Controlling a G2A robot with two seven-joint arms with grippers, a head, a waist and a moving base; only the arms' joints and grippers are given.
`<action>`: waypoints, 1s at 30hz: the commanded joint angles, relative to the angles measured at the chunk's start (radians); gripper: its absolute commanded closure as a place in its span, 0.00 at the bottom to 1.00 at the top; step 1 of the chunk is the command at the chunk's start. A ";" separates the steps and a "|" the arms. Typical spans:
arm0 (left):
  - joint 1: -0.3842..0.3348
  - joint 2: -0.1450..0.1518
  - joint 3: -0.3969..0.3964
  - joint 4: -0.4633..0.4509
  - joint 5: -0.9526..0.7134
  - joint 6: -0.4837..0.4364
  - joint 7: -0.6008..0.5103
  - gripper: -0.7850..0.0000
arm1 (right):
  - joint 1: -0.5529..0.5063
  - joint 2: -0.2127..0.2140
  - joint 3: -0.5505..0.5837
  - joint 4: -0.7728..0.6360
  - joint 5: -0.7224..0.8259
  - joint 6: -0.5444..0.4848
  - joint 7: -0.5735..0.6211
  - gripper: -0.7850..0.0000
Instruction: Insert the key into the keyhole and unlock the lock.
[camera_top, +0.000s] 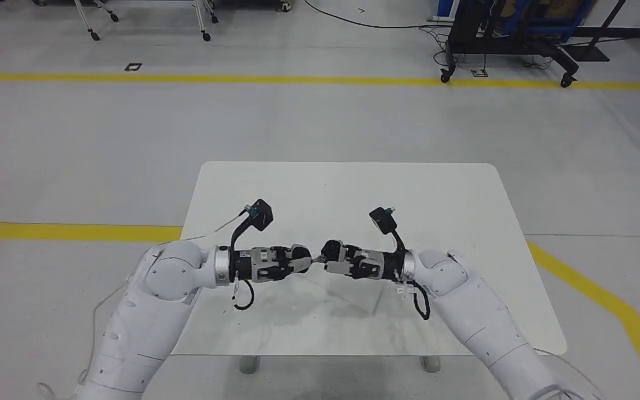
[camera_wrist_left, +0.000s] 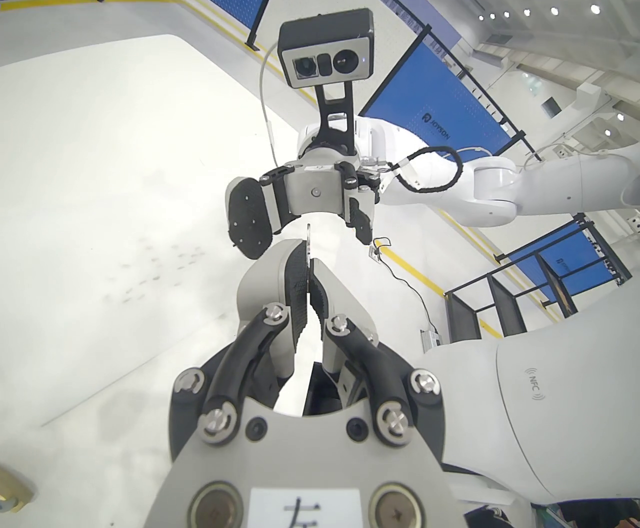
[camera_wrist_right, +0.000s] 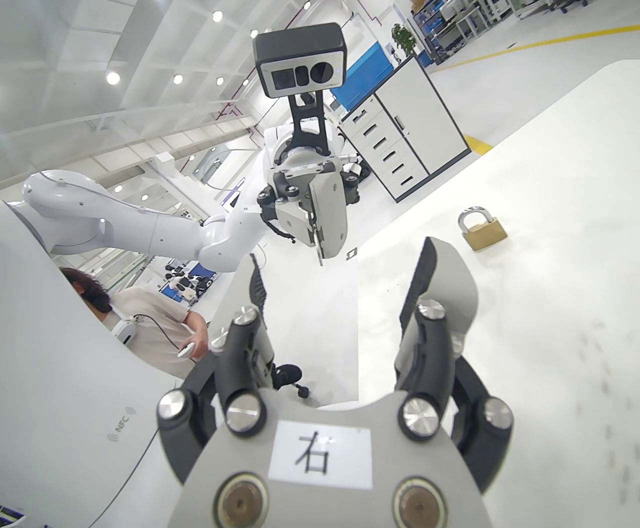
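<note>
My left gripper (camera_wrist_left: 308, 260) is shut on a thin metal key (camera_wrist_left: 308, 239), whose blade sticks out past the fingertips. Directly opposite, my right gripper (camera_wrist_right: 340, 270) stands open, its fingers (camera_wrist_right: 440, 280) spread wide and holding nothing. In the top view the two grippers meet tip to tip above the middle of the white table (camera_top: 450, 200), left gripper (camera_top: 303, 262) facing right gripper (camera_top: 332, 256). The key's tip points into the gap of the right gripper (camera_wrist_left: 306, 225). A brass padlock (camera_wrist_right: 481, 231) with a shut silver shackle lies flat on the table, apart from both grippers.
The table's surface around the arms is bare, with faint scuff marks (camera_wrist_left: 160, 270). A white drawer cabinet (camera_wrist_right: 400, 135) stands on the floor beyond the table edge. Yellow floor lines (camera_top: 80, 231) run past the table.
</note>
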 joint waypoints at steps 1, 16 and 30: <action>-0.007 0.001 0.013 0.002 0.016 0.008 -0.001 1.00 | 0.006 0.005 -0.014 -0.001 0.007 -0.003 -0.005 0.65; -0.029 0.013 0.049 0.013 0.034 0.023 0.046 1.00 | 0.048 0.042 -0.091 0.021 0.077 -0.017 -0.019 1.00; -0.043 0.026 0.057 0.025 -0.014 0.042 0.072 0.00 | 0.080 0.061 -0.133 0.038 0.096 -0.021 -0.023 1.00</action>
